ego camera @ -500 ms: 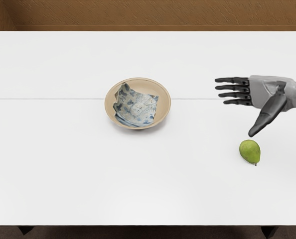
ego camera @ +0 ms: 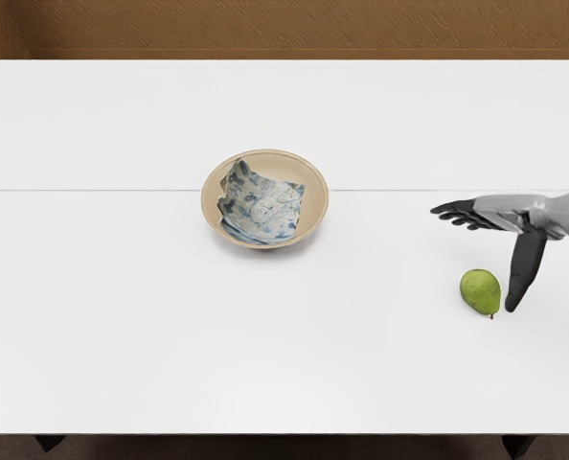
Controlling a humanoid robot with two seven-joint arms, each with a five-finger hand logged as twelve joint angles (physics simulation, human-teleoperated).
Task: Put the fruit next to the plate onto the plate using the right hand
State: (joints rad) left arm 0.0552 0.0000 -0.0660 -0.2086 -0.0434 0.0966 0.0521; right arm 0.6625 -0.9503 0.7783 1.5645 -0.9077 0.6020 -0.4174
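A green pear (ego camera: 480,291) lies on the white table (ego camera: 122,316), well to the right of the plate. The plate (ego camera: 264,198) is a tan bowl-like dish with a blue and white pattern inside, near the table's middle. My right hand (ego camera: 490,235) comes in from the right edge and hovers just above and to the right of the pear. Its fingers (ego camera: 454,213) are stretched out flat toward the left and the thumb (ego camera: 522,273) points down beside the pear's right side. The hand is open and holds nothing.
A thin seam (ego camera: 93,190) runs across the table from left to right behind the plate. A brown wall (ego camera: 284,27) stands beyond the far edge. The table's front edge (ego camera: 284,433) is near the bottom of the view.
My right hand has dropped lower and turned palm down. Its thumb has swung from above the pear to the pear's right side. The pear and plate have not moved.
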